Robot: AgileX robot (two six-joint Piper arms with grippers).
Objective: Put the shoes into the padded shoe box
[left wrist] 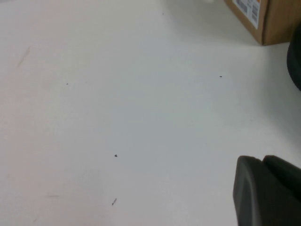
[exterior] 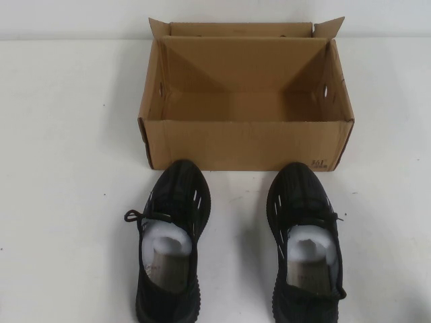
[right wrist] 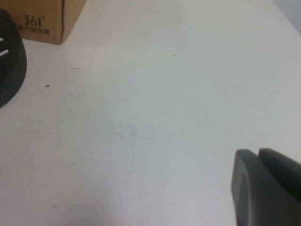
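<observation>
Two black knit sneakers stand side by side on the white table, toes toward the box, white paper stuffing inside: the left shoe (exterior: 180, 188) and the right shoe (exterior: 300, 192). The open brown cardboard shoe box (exterior: 246, 145) stands just beyond them, flaps up, nothing visible inside. My left gripper (left wrist: 261, 160) is shut and empty, low over bare table to the left of the left shoe (left wrist: 295, 61); a box corner (left wrist: 277, 19) shows there. My right gripper (right wrist: 257, 153) is shut and empty over bare table to the right of the right shoe (right wrist: 9, 66) and the box corner (right wrist: 42, 19). Neither gripper shows in the high view.
The white table (exterior: 60, 168) stretches bare on both sides of the box and shoes. A pale wall (exterior: 81, 17) runs behind the box at the table's far edge.
</observation>
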